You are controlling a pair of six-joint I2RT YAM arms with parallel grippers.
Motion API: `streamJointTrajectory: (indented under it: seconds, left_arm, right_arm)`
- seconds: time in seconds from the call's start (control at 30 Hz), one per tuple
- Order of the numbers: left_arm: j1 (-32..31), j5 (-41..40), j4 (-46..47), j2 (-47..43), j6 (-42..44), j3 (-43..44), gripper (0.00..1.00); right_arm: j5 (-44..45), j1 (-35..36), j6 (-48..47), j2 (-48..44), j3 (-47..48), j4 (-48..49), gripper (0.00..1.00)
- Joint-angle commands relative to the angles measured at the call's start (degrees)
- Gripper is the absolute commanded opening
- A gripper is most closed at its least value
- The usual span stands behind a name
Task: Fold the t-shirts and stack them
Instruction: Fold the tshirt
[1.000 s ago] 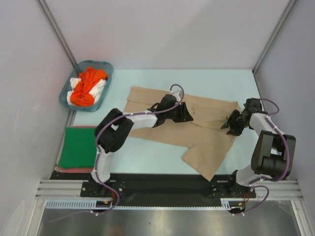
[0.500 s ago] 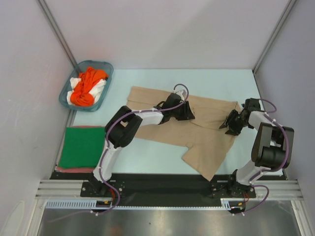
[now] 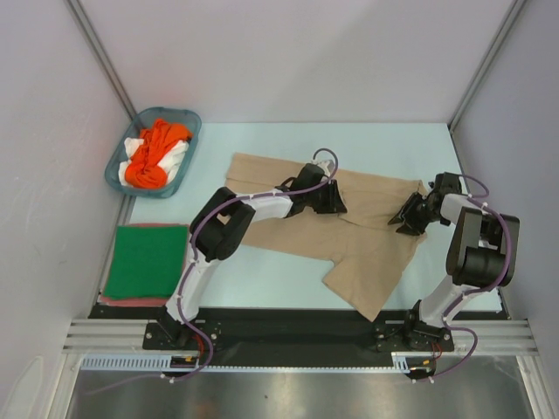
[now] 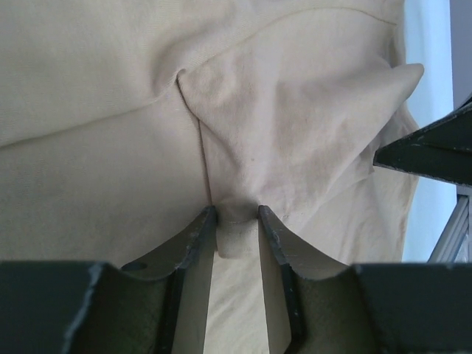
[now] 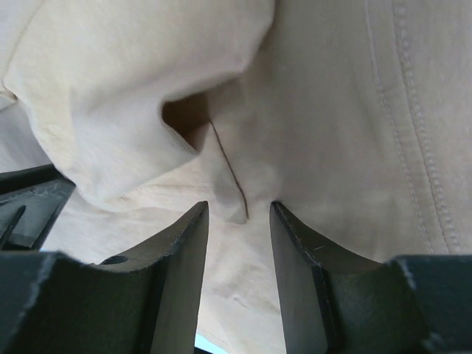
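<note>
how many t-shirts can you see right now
5, maybe more hidden: tan shirt spread mid-table; orange shirt and white shirt in the basket; green shirt folded near left, atop a reddish shirt.

tan t-shirt [image 3: 349, 229], teal basket [image 3: 118, 170], green shirt [image 3: 147, 259]

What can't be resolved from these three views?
- Top external: fingertips of the left gripper and right gripper are too small to tell whether they pinch the tan t-shirt.
- Both wrist views: shirt fills the frame, and its outline is cut off by the edges.
- Top external: reddish cloth under the folded green t-shirt is hidden except for an edge.
- Top external: the white and orange garments bunched in the teal basket; count unclear.
</note>
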Motion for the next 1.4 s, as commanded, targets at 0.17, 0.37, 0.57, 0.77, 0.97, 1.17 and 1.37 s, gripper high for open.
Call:
streamJointTrajectory:
  seconds: [0.17, 0.37, 0.57, 0.77, 0.97, 1.17, 1.37]
  left_arm:
    - [-0.2, 4.7, -0.6, -0.1, -0.3, 1.9, 0.34]
    - [-0.1, 5.5, -0.6, -0.2, -0.9, 2.2, 0.29]
    - [0.4, 5.9, -0.8, -0.2, -1.5, 2.3, 0.29]
    - [0.7, 6.8, -1.3, -0.4, -1.8, 2.2, 0.27]
    - [0.8, 7.9, -2.3, -0.4, -2.2, 3.4, 0.24]
    - [0.9, 9.0, -4.2, -1.2, -2.8, 4.3, 0.16]
    - [0.9, 10.0, -5.4, -1.5, -3.8, 4.4, 0.09]
  right_arm:
    - [-2.7, -0.2, 0.7, 1.0, 1.9, 2.2, 0.4]
    - [-2.8, -0.2, 0.2, 0.0, 0.9, 1.7, 0.35]
    - [-2.6, -0.2, 0.0, 1.5, 1.4, 1.8, 0.34]
    - [-3.1, -0.2, -0.1, 2.5, 1.5, 2.1, 0.2]
    - [-2.9, -0.2, 0.0, 2.2, 1.2, 2.1, 0.15]
    - [-2.8, -0.1, 1.7, -3.5, 2.1, -2.4, 0.0]
    - [-1.5, -0.2, 2.3, -8.8, 1.1, -9.7, 0.0]
